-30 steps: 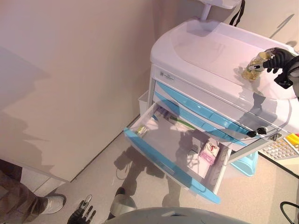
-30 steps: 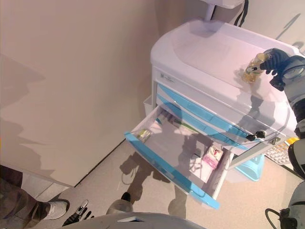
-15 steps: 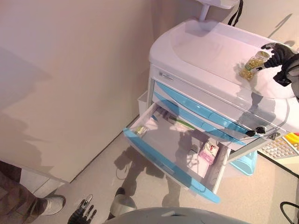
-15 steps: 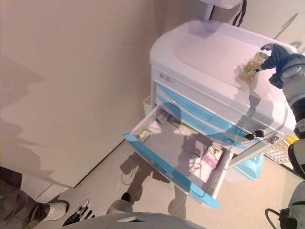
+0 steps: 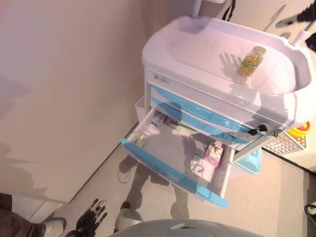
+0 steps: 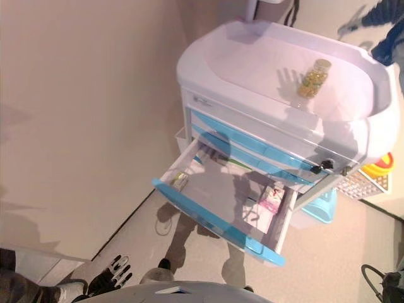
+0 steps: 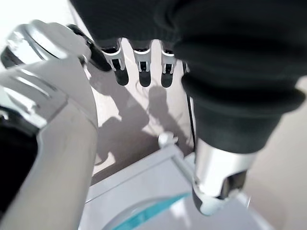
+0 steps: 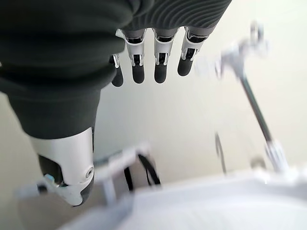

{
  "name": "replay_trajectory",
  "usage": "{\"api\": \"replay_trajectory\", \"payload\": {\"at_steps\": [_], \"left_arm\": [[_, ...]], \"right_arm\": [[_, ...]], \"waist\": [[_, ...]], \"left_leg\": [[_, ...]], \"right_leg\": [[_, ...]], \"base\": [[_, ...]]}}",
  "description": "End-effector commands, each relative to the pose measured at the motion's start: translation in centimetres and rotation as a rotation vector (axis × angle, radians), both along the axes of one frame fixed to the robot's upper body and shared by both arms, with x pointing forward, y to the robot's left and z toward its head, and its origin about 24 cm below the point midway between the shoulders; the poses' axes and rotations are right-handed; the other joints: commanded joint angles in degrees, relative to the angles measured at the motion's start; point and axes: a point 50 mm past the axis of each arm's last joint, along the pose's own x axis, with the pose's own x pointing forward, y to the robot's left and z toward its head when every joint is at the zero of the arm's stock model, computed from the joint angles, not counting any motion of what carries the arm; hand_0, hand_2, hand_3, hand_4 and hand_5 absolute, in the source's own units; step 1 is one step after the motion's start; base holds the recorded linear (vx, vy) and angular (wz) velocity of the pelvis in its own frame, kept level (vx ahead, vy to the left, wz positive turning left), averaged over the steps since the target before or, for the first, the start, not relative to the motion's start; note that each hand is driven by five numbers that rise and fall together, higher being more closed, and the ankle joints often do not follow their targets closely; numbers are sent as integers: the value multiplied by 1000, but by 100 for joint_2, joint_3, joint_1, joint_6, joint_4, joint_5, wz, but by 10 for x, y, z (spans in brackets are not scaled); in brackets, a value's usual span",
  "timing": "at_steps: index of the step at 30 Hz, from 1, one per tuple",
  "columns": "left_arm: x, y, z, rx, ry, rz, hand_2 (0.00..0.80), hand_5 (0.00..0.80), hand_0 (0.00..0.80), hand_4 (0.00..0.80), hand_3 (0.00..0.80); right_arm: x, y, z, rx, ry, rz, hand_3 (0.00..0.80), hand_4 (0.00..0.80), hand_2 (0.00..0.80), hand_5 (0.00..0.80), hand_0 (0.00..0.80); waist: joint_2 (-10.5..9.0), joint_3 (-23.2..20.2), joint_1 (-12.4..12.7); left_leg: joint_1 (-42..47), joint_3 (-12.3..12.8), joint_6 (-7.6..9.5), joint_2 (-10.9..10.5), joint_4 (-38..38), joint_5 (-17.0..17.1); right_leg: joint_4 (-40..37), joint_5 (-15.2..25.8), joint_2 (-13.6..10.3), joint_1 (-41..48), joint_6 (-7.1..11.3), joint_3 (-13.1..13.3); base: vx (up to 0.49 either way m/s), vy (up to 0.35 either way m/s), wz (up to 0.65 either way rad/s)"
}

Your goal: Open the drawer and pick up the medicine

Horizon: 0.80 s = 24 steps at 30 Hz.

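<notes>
A clear medicine bottle of yellow capsules stands upright on the cart's white top, free of either hand. My right hand hovers open up and to the right of it, off the cart's far edge; its fingers are straight and hold nothing. The lowest drawer, with a blue front, is pulled out. A pink box lies inside it at the right and a small packet at the left. My left hand hangs open low by the floor, far from the cart.
A key sticks out of the cart's lock at its right corner. A light-blue bin and a tray with yellow items sit right of the cart. A wall runs along the left. A person's shoe shows at the bottom left.
My right hand has let go of the bottle and pulled up and away to the right; the bottle now stands alone on the cart top. The camera view has shifted.
</notes>
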Motion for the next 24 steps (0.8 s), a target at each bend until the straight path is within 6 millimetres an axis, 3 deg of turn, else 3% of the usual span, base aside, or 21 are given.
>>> {"api": "replay_trajectory", "payload": {"at_steps": [1,4,7,13,16,20,24], "left_arm": [[8,10,8,163,14,-219,0,0,0,0,0],[14,13,10,257,31,-340,0,0,0,0,0],[20,13,11,303,37,-413,0,0,0,0,0],[30,14,8,459,121,-660,0,0,0,0,0],[35,14,7,614,155,-870,0,0,0,0,0],[60,14,17,856,110,-1179,0,0,0,0,0],[85,5,27,932,41,-1293,0,0,0,0,0]], "right_arm": [[-15,10,24,-73,-120,23,0,0,0,0,0],[-21,21,24,-55,-168,98,0,0,0,0,0],[-27,28,11,-17,-174,178,0,0,0,0,0],[-37,36,-43,105,-65,352,0,0,0,0,0],[-44,40,-73,172,35,454,0,0,0,0,0],[-63,57,-110,260,196,656,0,0,0,0,0],[-76,66,-144,382,320,783,0,0,0,0,0]], "waist": [[-3,-373,45],[44,-404,-123],[96,-421,-292],[180,-420,-688],[221,-402,-912],[286,-330,-1294],[314,-235,-1595]], "left_leg": [[-186,-52,286,93,470,-260],[-168,58,290,108,478,-278],[-143,166,295,122,495,-306],[-99,437,299,147,507,-356],[-61,609,297,170,513,-386],[-15,835,312,176,549,-467],[20,1058,337,179,636,-560]], "right_leg": [[682,30,-195,-441,-27,30],[686,20,-182,-484,-22,132],[703,11,-174,-529,-15,238],[711,15,-145,-648,7,479],[714,23,-124,-714,24,603],[765,36,-97,-871,76,815],[808,58,-61,-1006,107,1025]], "base": [[-24,-11,-14],[-23,-12,-14],[-26,-9,-22],[-30,-14,-19],[-19,-24,-20],[-23,-35,-23],[-14,-62,-28]]}}
